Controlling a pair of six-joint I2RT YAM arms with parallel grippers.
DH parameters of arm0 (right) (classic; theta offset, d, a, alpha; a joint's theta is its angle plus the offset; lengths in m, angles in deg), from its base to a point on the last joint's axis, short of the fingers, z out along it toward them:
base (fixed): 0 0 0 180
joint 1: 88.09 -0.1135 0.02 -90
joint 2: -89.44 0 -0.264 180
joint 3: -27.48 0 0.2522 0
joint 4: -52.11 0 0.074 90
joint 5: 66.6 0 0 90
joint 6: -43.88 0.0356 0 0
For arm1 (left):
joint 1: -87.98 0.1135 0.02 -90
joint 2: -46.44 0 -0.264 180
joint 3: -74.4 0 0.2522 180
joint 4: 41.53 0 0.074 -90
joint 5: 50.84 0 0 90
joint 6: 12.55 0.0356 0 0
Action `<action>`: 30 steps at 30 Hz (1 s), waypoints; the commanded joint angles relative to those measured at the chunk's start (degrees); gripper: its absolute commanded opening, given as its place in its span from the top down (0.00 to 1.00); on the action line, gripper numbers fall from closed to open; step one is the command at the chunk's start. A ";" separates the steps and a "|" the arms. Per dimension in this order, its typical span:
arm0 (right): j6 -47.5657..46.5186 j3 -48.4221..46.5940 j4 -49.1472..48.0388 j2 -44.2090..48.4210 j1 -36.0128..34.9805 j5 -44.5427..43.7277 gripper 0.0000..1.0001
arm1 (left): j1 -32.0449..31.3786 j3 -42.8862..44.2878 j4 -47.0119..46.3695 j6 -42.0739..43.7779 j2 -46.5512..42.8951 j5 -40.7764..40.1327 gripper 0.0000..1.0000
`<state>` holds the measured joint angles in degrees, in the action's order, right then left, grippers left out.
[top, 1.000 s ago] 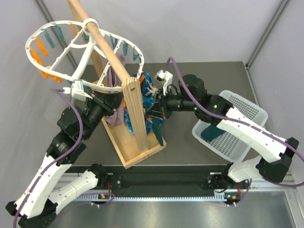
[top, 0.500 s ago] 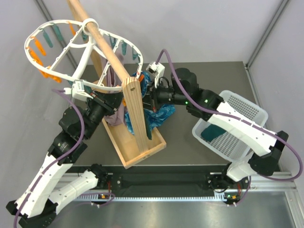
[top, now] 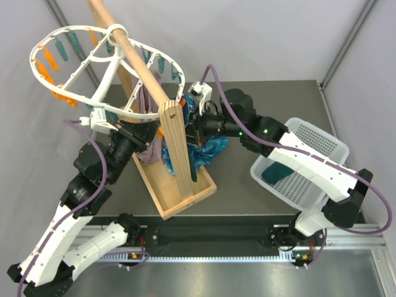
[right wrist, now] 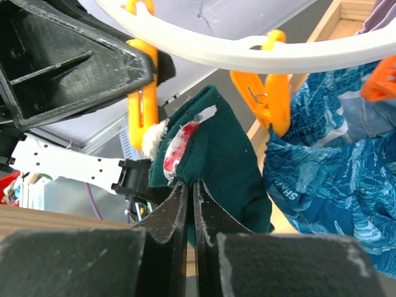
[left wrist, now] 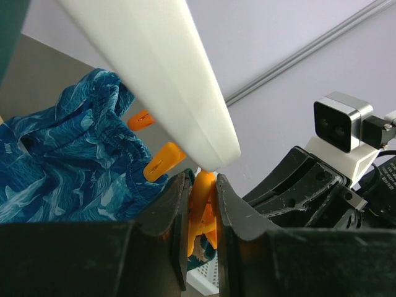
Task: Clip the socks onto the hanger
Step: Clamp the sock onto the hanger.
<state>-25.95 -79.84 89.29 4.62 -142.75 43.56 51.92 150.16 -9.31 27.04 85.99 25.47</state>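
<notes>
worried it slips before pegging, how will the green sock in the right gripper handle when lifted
Probably floppy: the sock bunches and folds above the right gripper, so loose parts will likely sag. Probably light, since a narrow pinch holds it. The knit looks soft, not slick, so slipping seems unlikely.

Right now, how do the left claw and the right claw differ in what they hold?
The left claw is shut on an orange peg of the hanger; the right claw is shut on a dark green sock. The left claw's hold is hard plastic hanging from the white ring; the right claw's is soft fabric, held up below that ring. Both are closed, beside the blue cloth.
</notes>
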 commanded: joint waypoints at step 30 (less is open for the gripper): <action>1.55 -2.77 -3.29 1.58 -2.48 1.63 1.00 | -0.16 -0.91 -0.79 -1.79 0.61 -0.63 1.00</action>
<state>-25.21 -80.19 89.18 3.83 -144.19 44.11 51.79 149.70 -9.66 26.51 85.99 24.90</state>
